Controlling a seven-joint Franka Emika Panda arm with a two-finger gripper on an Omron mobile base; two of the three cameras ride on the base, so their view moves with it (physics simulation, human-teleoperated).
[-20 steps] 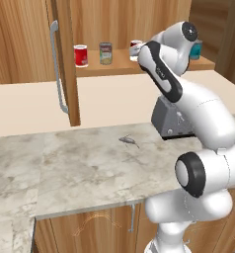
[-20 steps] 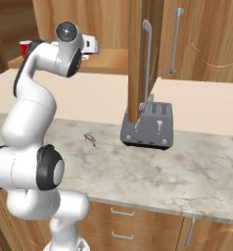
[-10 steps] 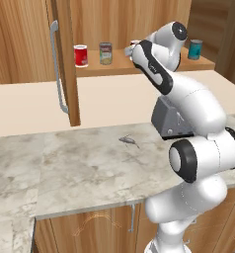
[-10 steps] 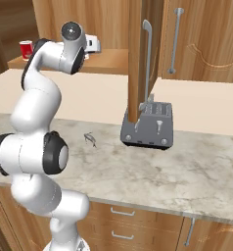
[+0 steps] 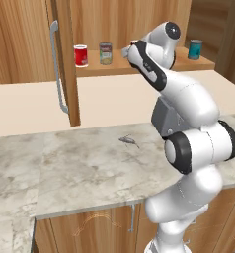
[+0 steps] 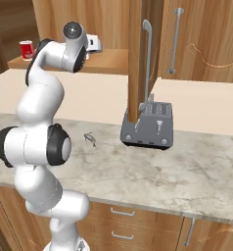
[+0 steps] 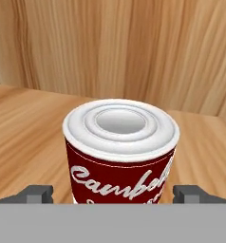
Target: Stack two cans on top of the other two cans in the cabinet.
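Note:
The red-over-white soup can (image 7: 120,152) stands upright on the wooden shelf (image 5: 139,64) of the cabinet, close in front of the hand camera. My gripper (image 7: 114,193) is open, and its fingertips (image 7: 36,193) flank the can's lower sides without touching it. In the left base view the gripper (image 5: 128,50) reaches over the shelf to the right of the grey metal can (image 5: 105,53) and the all-red can (image 5: 80,55). The teal-blue can (image 5: 194,49) stands at the shelf's right end. The cabinet door (image 5: 65,59) is swung open.
A dark grey toaster (image 6: 148,127) sits on the marble counter (image 5: 80,173) behind my arm. A small metal item (image 5: 129,142) lies on the counter. The open door's bar handle (image 5: 56,66) juts out over the counter's back left.
The upper arm has swung left, uncovering the teal-blue can. The hand has closed in on the soup can on the shelf.

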